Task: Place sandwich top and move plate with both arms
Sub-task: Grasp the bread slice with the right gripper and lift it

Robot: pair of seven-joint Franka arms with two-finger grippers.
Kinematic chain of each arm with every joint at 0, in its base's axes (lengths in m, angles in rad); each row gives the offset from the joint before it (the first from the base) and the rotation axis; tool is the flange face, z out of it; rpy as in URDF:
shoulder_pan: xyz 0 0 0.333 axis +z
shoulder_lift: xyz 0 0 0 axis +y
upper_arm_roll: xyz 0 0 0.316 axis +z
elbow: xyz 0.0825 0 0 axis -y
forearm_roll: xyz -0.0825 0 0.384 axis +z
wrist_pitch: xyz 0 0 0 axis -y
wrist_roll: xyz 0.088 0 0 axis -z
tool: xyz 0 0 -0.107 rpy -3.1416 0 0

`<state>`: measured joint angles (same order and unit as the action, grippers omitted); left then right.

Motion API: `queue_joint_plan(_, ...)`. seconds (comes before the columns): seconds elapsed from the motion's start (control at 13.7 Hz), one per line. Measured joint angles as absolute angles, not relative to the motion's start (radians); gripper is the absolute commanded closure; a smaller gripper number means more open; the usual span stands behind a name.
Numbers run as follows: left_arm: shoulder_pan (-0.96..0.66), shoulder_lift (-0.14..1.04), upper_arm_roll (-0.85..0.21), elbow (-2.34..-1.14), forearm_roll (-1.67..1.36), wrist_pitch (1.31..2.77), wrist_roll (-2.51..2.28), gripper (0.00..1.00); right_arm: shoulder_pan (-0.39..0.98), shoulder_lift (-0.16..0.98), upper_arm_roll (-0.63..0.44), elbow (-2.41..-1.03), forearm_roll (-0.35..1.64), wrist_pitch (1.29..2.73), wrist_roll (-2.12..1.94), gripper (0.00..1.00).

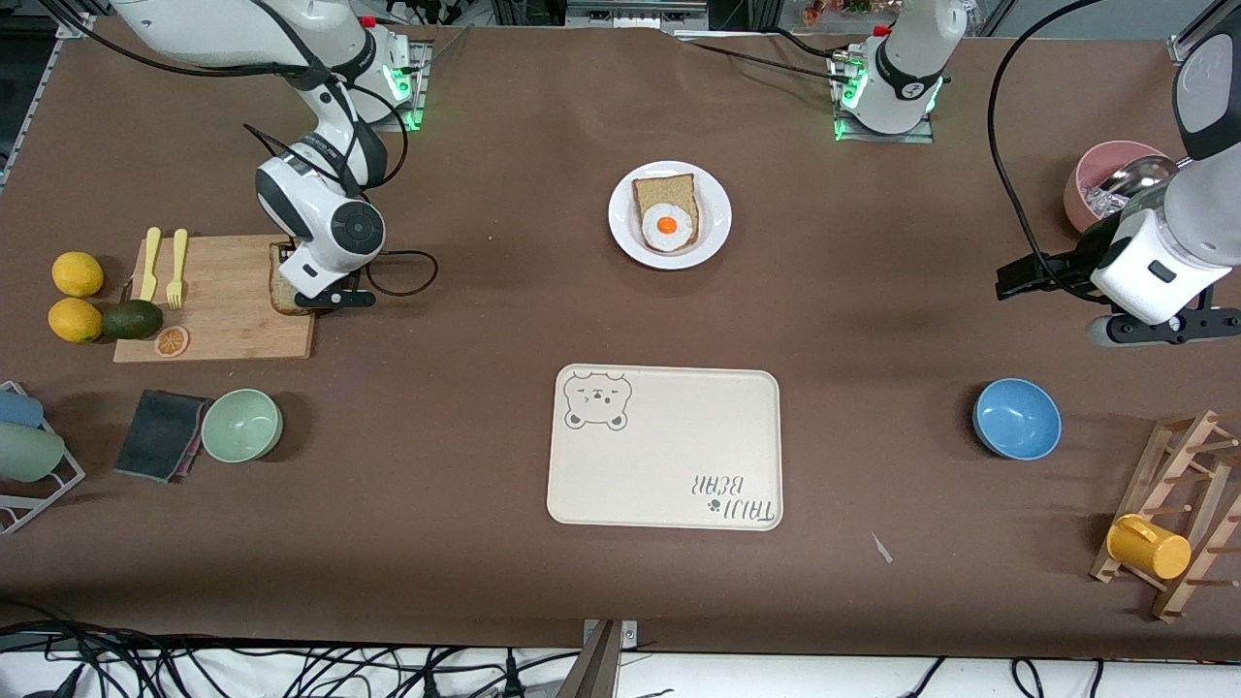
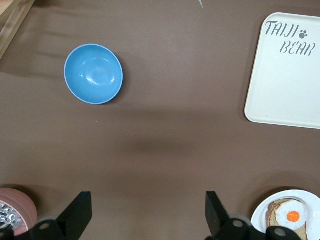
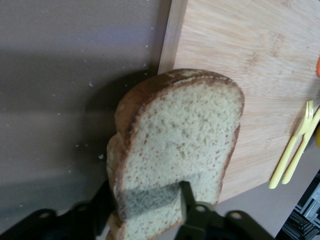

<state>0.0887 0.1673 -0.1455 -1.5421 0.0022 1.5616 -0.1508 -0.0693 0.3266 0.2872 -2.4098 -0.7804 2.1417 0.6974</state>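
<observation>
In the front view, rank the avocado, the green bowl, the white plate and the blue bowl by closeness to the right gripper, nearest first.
From the right gripper, over the cutting board's edge:
1. Avocado, beside the board.
2. Green bowl, nearer the front camera; close to the avocado's distance.
3. White plate, mid-table.
4. Blue bowl, toward the left arm's end.

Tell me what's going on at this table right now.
The right gripper has its fingers on either side of a plain light-brown bread slice at the edge of the wooden cutting board. The small round white plate holds another slice bearing a fried egg. The left gripper waits open above bare table near the blue bowl.
</observation>
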Motion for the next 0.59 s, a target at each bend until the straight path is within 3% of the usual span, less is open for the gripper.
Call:
queue_joint_plan(0.15, 0.09, 0.167, -0.145, -1.542, 0.002, 1.562, -0.151, 0.0, -0.069, 0.325, 0.286, -2.407, -0.78, 2.139, 0.697, 0.98)
queue_joint_plan(0.59, 0.093, 0.167, -0.144, -1.542, 0.002, 1.562, -0.151, 0.0, -0.071, 0.231, 0.305, -2.381, -0.75, 2.106, 0.64, 1.0)
